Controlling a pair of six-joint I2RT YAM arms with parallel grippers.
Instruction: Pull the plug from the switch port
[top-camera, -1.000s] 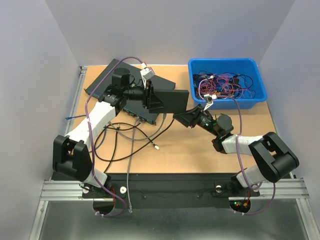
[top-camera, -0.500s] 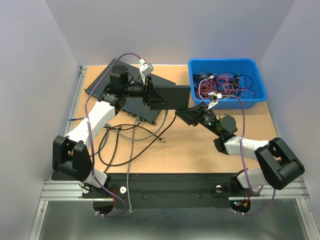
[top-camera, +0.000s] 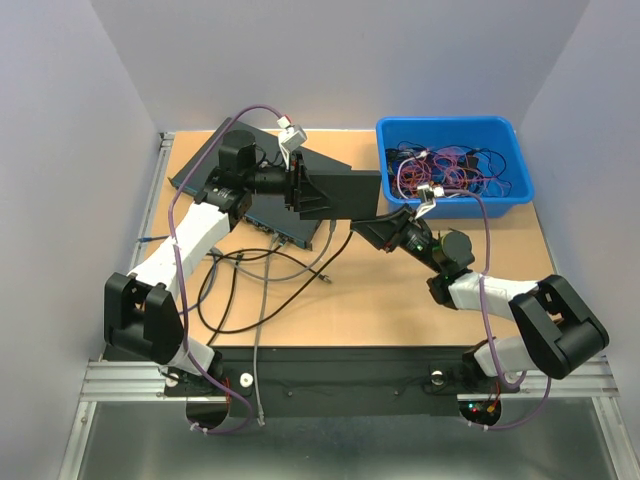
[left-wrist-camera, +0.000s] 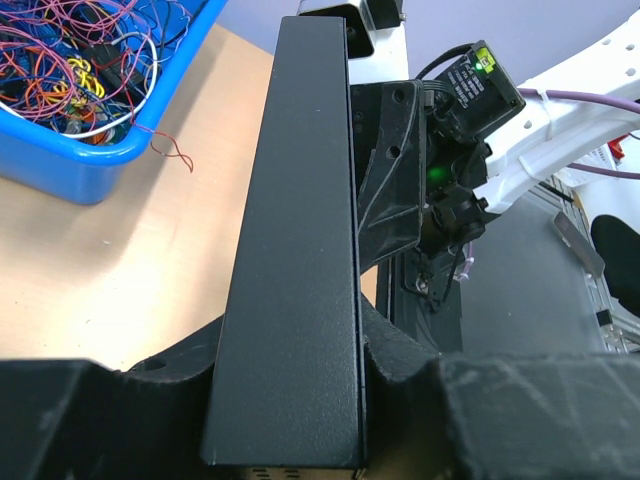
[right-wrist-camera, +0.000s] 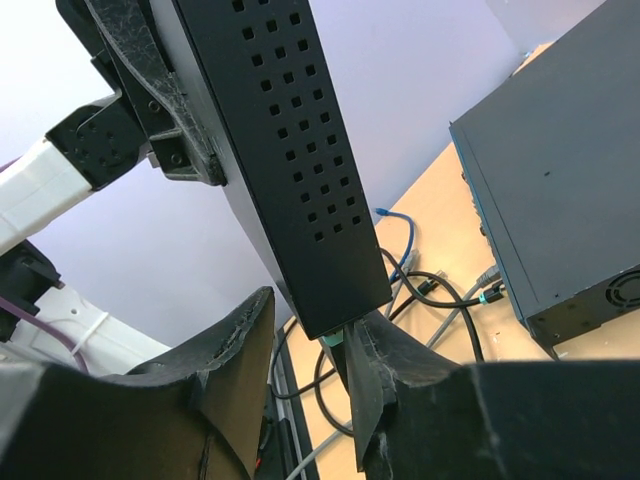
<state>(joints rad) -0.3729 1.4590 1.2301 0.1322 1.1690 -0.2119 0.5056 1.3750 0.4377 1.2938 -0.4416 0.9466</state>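
1. Housing of the small switch (top-camera: 338, 193) is in the air above the table (top-camera: 400, 300), turned on its edge; the left gripper (top-camera: 300, 190) is clamped on one end of it, one finger on each broad face.
2. The right gripper (right-wrist-camera: 312, 308) is at the opposite end; its jaws stand apart with the low corner of the small switch between them; a gap shows between one finger and the housing, so they grip nothing.
3. At this same corner a small green piece (right-wrist-camera: 334, 342) comes out under the housing, just beside the other finger (right-wrist-camera: 380, 385); whether it is the plug, I cannot tell.
4. The housing is black sheet metal, matte and smooth on the broad face; it is a long flat box with sharp folded edges; one side carries rows of little square holes.
5. The fingers of both grippers are black and thick, with a rough, scratched surface.
6. The large switch (top-camera: 200, 160) lies flat on the table under the left arm; it is dark grey metal, wide and low, with a round vent grille near one corner; black and grey cables (top-camera: 250, 270) run from its front over the brown tabletop, and one blue cable (right-wrist-camera: 402, 235) lies near them.
7. The blue plastic bin (top-camera: 455, 207) stands at the far right of the table, just beyond the right gripper; it has rounded corners and holds thin tangled wires (top-camera: 450, 165), red, purple and yellow.
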